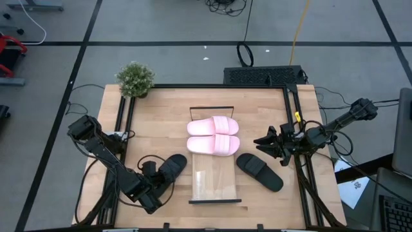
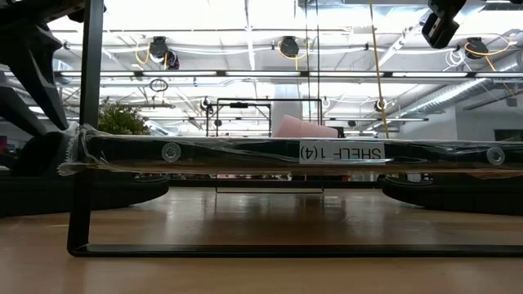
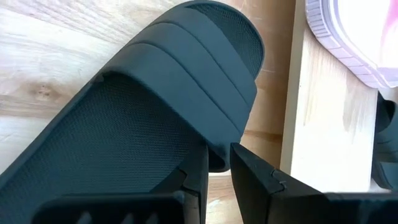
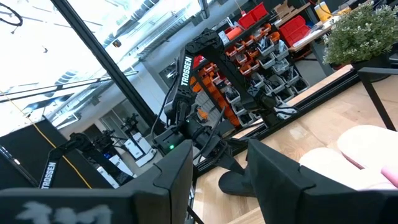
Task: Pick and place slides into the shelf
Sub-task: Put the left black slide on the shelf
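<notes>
Left gripper clamped on edge of left black slide, on table just left of shelf. Right gripper parted, empty, hovering near table's right edge. Count: two pink slides side by side on shelf; two black on tabletop, second right of shelf. Each has one wide ribbed strap.
</notes>
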